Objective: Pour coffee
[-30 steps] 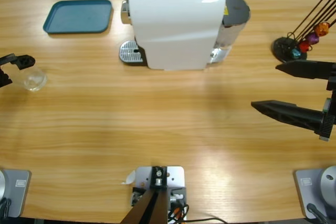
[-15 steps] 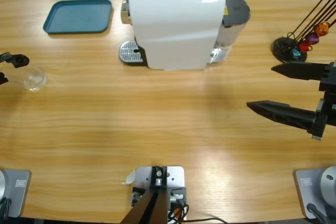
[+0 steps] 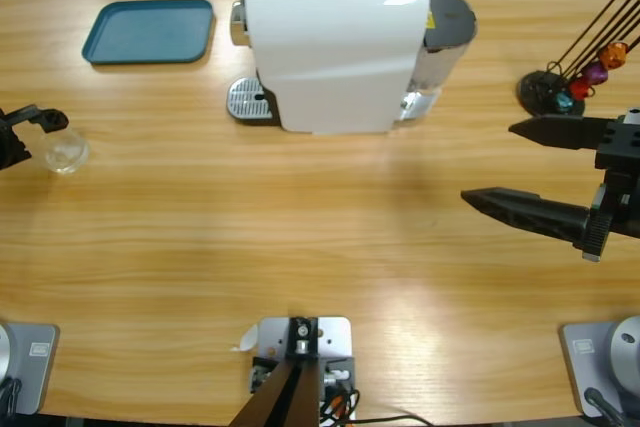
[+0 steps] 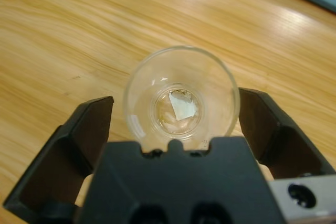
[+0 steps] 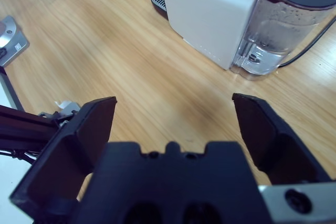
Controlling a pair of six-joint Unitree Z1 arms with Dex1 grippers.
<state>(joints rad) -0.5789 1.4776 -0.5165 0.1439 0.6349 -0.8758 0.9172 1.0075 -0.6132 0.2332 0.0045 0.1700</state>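
Far left: the left gripper (image 3: 22, 135), its black jaws spread wide, now straddles the small clear glass tumbler (image 3: 66, 152) standing upright on the long wooden surface (image 3: 300, 237). A second ago the gripper sat slightly farther back; it has since crept toward the glass. The left wrist view looks down into the tumbler's mouth between the two jaws, with a gap on either side, so nothing is clamped yet. No coffee shows, only a pale reflection at the bottom of the glass. Judged from this, the grasp is about to be made and the pour has not begun.

Upper left: a flat teal rectangular tray (image 3: 150, 31), bare. Centre: a boxy white capsule coffee machine (image 3: 330, 42) with a round metal drip grate (image 3: 247, 99) at its left foot and a clear water tank (image 5: 286, 30) at its right.

Right: a black wire stand of shiny coloured capsules (image 3: 575, 82). Below it the right gripper (image 3: 500, 167), jaws wide apart and holding nothing, has slid a little toward the middle of the surface over the last second.
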